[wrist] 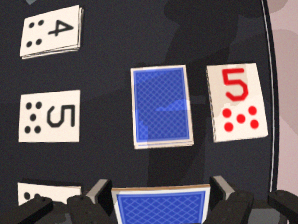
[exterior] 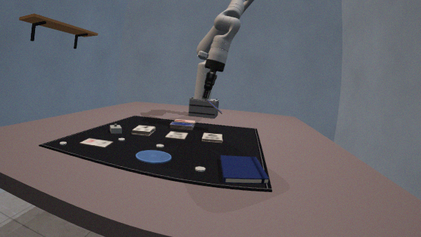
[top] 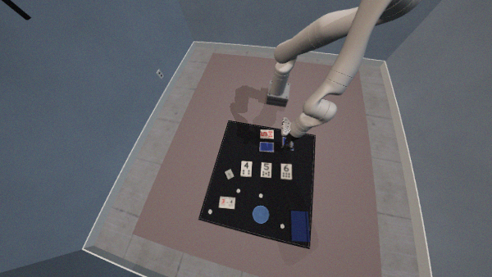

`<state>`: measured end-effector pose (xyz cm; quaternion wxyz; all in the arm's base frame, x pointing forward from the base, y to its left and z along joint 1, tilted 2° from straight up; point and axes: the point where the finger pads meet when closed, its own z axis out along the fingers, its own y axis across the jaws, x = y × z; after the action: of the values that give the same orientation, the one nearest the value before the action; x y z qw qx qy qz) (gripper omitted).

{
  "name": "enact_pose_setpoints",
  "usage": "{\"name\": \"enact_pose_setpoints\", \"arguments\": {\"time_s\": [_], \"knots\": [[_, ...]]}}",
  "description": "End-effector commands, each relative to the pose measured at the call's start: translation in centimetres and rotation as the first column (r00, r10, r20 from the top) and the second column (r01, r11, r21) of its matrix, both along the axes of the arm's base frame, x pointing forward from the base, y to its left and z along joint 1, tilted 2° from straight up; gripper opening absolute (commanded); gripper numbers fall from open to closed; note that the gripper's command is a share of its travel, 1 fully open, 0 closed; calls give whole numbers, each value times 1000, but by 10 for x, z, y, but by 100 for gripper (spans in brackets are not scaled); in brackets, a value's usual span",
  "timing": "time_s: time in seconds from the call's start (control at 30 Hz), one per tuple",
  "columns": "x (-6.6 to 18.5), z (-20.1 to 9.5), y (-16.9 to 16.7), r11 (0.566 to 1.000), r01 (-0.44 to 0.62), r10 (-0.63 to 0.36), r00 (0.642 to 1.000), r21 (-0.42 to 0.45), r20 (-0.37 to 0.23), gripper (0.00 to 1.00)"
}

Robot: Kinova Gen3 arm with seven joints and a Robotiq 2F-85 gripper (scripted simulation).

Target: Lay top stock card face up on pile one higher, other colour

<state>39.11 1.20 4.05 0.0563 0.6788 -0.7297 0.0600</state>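
Note:
My gripper [wrist: 160, 193] is shut on a blue-backed card [wrist: 160, 205], held in the air above the mat's far right part; it also shows in the exterior view [exterior: 215, 105] and in the top view [top: 288, 143]. Its face is hidden. The face-down blue stock [wrist: 161, 106] lies just ahead of the fingers, with a face-up red 5 [wrist: 237, 103] beside it. Three face-up black piles lie in a row: the 4 [top: 246, 168], the 5 [top: 266, 170] and the 6 [top: 286, 171]. The 6 pile is partly hidden behind the fingers in the wrist view.
A small grey block [top: 229, 174], a red 3 card [top: 226, 202], a blue disc [top: 260, 214], a blue book [top: 300, 226] and several small white discs lie on the black mat. The arm's base [exterior: 203, 106] stands behind the mat.

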Motion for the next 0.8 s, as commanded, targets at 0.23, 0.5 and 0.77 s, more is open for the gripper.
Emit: {"name": "enact_pose_setpoints", "arguments": {"time_s": [0.23, 0.5, 0.77], "knots": [[-1, -4, 15, 987, -25, 21, 999, -156, -24, 71], [-1, -5, 18, 948, -27, 17, 999, -318, -34, 71], [-1, -6, 20, 896, -29, 12, 999, -443, -41, 71]]}}
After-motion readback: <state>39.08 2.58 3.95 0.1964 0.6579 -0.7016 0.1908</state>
